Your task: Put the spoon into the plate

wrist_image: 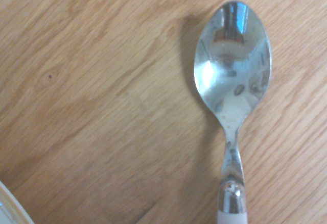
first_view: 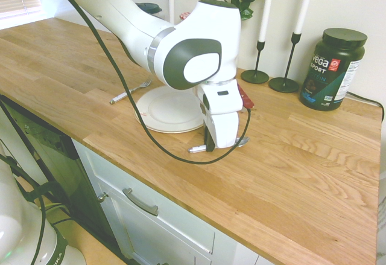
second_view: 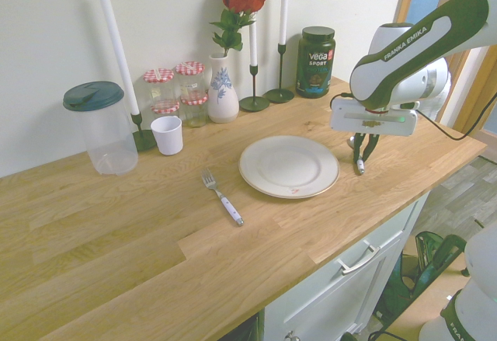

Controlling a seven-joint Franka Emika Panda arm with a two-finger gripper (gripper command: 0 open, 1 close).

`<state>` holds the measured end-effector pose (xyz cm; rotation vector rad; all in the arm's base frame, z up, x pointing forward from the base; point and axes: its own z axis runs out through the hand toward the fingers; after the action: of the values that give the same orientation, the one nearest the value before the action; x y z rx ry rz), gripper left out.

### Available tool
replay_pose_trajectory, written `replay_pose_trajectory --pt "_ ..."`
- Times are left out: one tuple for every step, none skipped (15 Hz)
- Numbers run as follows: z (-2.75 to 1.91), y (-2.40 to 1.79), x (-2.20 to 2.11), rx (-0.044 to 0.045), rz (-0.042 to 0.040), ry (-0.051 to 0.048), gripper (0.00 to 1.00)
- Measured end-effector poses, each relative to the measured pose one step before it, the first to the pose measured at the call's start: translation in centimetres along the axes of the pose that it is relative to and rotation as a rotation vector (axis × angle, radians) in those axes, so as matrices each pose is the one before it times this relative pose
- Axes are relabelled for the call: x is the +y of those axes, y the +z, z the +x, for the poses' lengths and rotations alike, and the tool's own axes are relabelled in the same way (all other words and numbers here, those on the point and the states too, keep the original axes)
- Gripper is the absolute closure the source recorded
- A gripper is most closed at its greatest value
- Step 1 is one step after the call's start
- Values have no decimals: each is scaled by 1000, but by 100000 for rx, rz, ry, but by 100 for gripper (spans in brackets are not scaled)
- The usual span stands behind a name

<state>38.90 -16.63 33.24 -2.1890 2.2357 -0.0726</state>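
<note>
The spoon (first_view: 196,149) lies flat on the wooden counter just right of the plate (first_view: 158,117), its white handle end toward the counter's front edge. My gripper (first_view: 209,146) points straight down on it, with its fingers shut on the handle. From the other side the gripper (second_view: 360,158) stands to the right of the white plate (second_view: 268,172), and the spoon (second_view: 360,168) shows below the fingertips. The wrist view shows the spoon's shiny bowl (wrist_image: 232,66) on the wood, with a sliver of the plate's rim (wrist_image: 9,207) in a corner.
A white-handled fork (second_view: 224,200) lies on the plate's other side. Along the wall stand candlesticks (second_view: 280,92), a dark Vega tub (second_view: 316,60), a vase with a rose (second_view: 223,96), jars (second_view: 190,85), a white cup (second_view: 167,134) and a clear lidded container (second_view: 101,127).
</note>
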Motion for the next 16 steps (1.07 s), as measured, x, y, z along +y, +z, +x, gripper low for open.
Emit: replay_pose_trajectory --pt "72 -398 23 -136 911 307 100" --pt "6 -654 5 -167 1421 275 100" --pt "-55 -893 -11 -166 1768 -37 100" --pt "-208 -1068 -34 -308 1802 -463 100" --pt "-419 -1150 -108 -12 1697 -1338 100" --pt "-869 -1244 -302 -5 1674 -3718 100" --pt "-1348 -1128 -611 -639 1693 -5599 100" --pt "-1587 -886 -719 -257 1286 -6374 100" --pt "-1745 -670 -861 104 980 -6400 100" --pt "-1669 -502 -991 83 677 -6526 100" --pt "-1540 -447 -1118 190 529 -6377 100" --pt "-1398 -336 -1048 175 235 -6544 100" --pt "-1137 -145 -878 -169 -381 -6467 100" --pt "-1043 50 -811 -164 -245 -6274 100" --pt "-884 369 -787 -464 -447 -6405 100" --pt "-806 565 -828 -542 -510 -6550 100"
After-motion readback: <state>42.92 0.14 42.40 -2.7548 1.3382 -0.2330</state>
